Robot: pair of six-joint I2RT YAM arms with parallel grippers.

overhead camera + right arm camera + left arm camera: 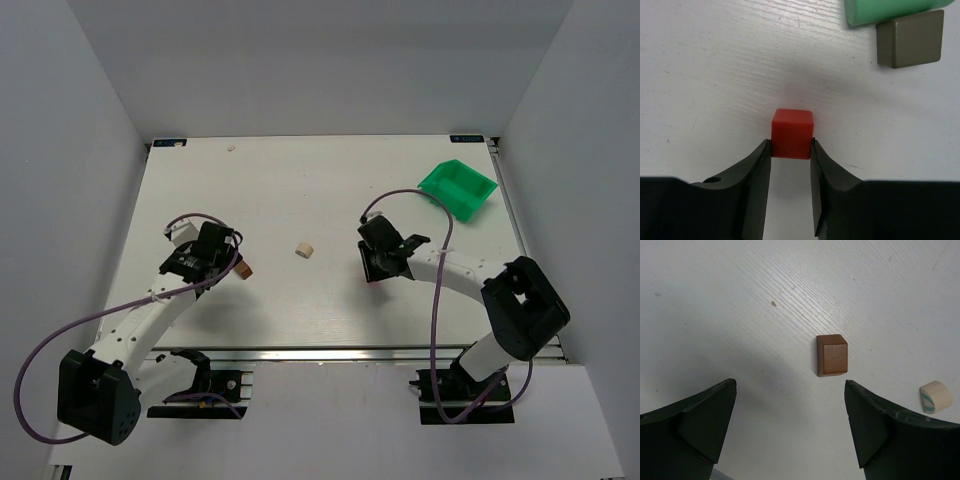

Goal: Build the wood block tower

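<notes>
No stacked tower shows; the small blocks lie apart on the white table (pixel 300 310). My right gripper (pixel 791 147) is shut on a red block (pixel 792 133), its fingertips pressing both sides, low at the table. A pale green block (pixel 890 10) and a grey-brown block (pixel 910 39) lie just beyond it. My left gripper (pixel 790 385) is open and empty, with a dark brown block (pixel 832 355) on the table just ahead of its right finger. A cream block (pixel 936 396) lies further right, also seen in the top view (pixel 304 250). From above, the left gripper (pixel 232 262) sits at mid-left and the right gripper (pixel 375 268) at mid-right.
A bright green plastic bin (pixel 457 187) stands at the back right of the table. A tiny white scrap (pixel 231 147) lies near the back edge. Grey walls close in the table on three sides.
</notes>
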